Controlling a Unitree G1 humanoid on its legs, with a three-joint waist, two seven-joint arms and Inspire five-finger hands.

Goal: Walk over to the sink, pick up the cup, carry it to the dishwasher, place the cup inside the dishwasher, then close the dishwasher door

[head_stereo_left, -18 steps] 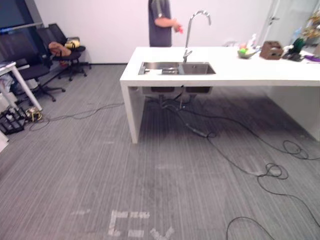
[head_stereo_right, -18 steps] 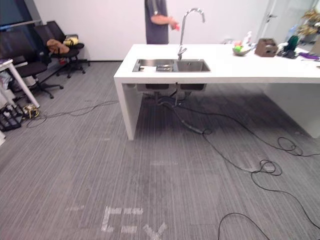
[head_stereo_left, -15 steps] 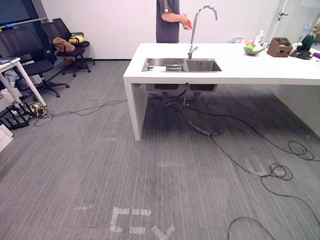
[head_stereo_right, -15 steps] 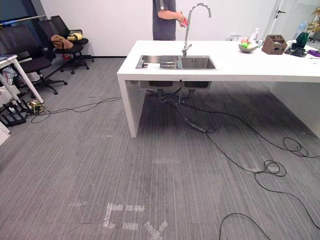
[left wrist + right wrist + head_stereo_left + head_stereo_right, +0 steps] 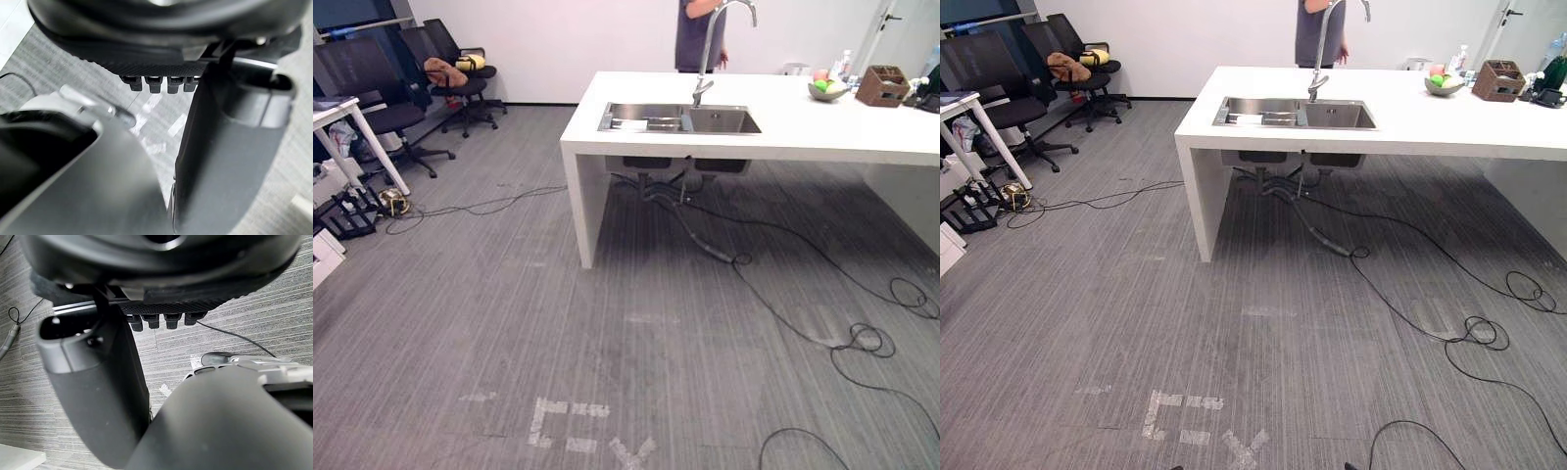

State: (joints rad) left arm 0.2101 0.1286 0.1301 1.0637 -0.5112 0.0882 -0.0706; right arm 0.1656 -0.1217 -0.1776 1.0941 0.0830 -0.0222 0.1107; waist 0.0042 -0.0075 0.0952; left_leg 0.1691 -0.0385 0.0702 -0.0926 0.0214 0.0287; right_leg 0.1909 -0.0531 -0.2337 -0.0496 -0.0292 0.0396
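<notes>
A steel double sink (image 5: 680,118) is set in the near left end of a long white counter (image 5: 822,132), a few steps ahead of me across the grey carpet. A tall curved faucet (image 5: 710,49) rises behind it. What lies in the basins is too far off to make out. My left hand (image 5: 161,44) hangs over the floor, fingers relaxed and the thumb (image 5: 230,147) standing out, holding nothing. My right hand (image 5: 161,274) hangs the same way, its thumb (image 5: 93,382) apart from the fingers, and it is empty.
A person (image 5: 700,34) stands behind the counter by the faucet. A fruit bowl (image 5: 826,88) and a brown box (image 5: 885,86) sit further right on it. Black cables (image 5: 862,338) trail over the floor on the right. Office chairs (image 5: 372,88) and a white table (image 5: 352,117) stand left.
The camera has moved and tilted, so the counter sits higher and further right in the picture. The person has stepped right, from beside the faucet to behind it.
</notes>
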